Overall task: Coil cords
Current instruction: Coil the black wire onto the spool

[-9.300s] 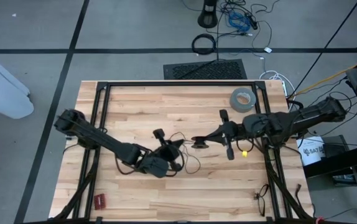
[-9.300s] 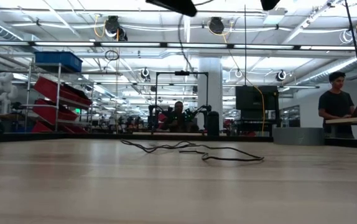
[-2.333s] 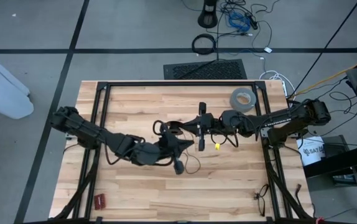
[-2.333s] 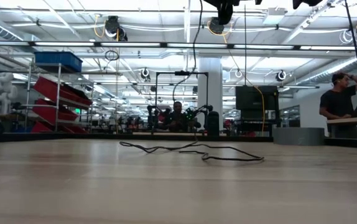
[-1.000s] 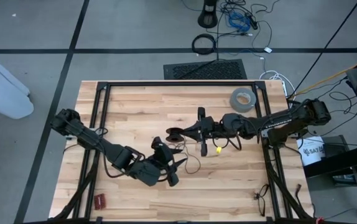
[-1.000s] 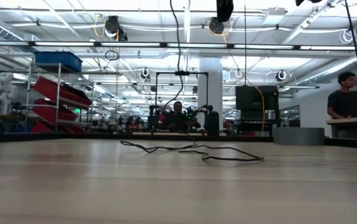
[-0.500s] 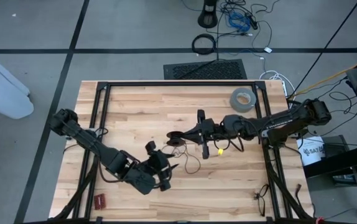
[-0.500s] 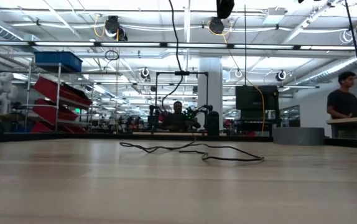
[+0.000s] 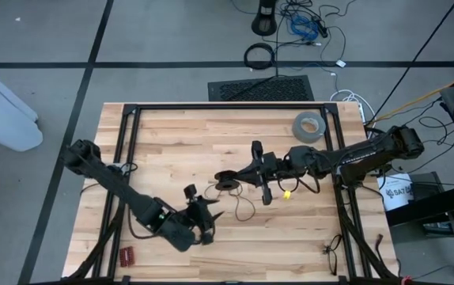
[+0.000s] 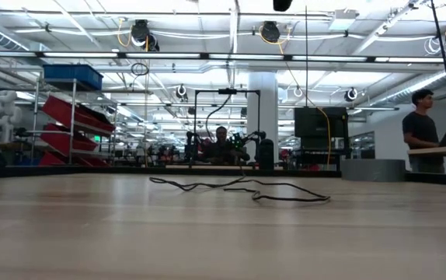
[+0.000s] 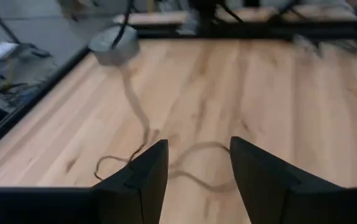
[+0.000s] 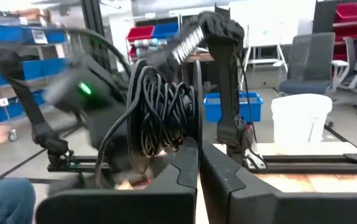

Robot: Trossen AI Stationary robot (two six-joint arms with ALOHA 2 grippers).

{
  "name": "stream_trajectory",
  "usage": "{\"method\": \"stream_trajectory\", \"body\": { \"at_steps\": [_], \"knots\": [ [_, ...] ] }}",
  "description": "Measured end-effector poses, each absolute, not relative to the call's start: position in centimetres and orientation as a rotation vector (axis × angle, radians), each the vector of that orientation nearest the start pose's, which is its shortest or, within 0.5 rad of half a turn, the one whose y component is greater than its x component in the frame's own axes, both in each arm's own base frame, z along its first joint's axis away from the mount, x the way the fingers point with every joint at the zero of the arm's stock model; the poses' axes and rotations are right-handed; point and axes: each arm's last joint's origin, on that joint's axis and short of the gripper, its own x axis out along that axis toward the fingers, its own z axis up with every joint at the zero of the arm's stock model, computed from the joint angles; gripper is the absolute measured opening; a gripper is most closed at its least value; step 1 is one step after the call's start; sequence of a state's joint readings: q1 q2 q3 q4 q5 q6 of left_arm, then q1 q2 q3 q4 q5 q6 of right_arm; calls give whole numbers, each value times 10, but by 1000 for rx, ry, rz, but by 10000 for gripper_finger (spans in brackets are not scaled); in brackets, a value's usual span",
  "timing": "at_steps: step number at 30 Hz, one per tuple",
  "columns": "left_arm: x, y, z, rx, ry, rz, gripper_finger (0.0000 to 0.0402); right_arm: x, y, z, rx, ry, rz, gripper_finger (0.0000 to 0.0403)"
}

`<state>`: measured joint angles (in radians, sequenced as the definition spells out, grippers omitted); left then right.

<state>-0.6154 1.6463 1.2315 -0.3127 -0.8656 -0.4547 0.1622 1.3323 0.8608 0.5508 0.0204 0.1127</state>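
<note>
Right hand (image 9: 235, 180) near the middle of the desk (image 9: 172, 134), fingers pressed tight on a bundle of the thin black cord (image 9: 225, 184), wound in many turns as seen in the right wrist view (image 12: 160, 118). From the bundle, a loose run of the same cord trailing toward six o'clock on the wood, curling in a small loop (image 9: 243, 210); in the low view, lying flat in slack bends across the planks (image 10: 242, 187). Left hand (image 9: 206, 215) toward seven o'clock from the bundle, fingers (image 11: 144, 177) spread moderately wide and gripping nothing, above the trailing cord (image 11: 135, 134). Grey tape roll (image 9: 307, 124) toward one o'clock, near the desk's far edge. Person (image 10: 421, 132) standing in the room beyond.
</note>
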Motion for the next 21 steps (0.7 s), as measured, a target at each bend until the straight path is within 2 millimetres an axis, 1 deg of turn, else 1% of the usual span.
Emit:
{"method": "stream_trajectory", "body": {
  "at_steps": [4,6,7,8,11,16,19,21],
  "knots": [
    [302,-182,235,-21,270,380,180,290,41,319,122,-107,130,0],
    [297,-182,226,-17,165,393,180,285,39,325,123,-128,124,0],
    [294,-182,226,0,116,413,180,282,38,328,123,-131,123,0],
    [291,-181,229,19,67,439,180,279,37,330,122,-125,122,0],
    [284,-180,248,117,-34,520,180,273,36,330,97,-81,120,0],
    [282,-179,278,260,-159,506,180,269,33,328,40,-25,104,0],
    [282,-175,284,275,-189,520,180,270,31,327,22,-19,96,0],
    [282,-173,288,282,-217,491,180,270,29,327,2,-20,91,0]
  ]
}}
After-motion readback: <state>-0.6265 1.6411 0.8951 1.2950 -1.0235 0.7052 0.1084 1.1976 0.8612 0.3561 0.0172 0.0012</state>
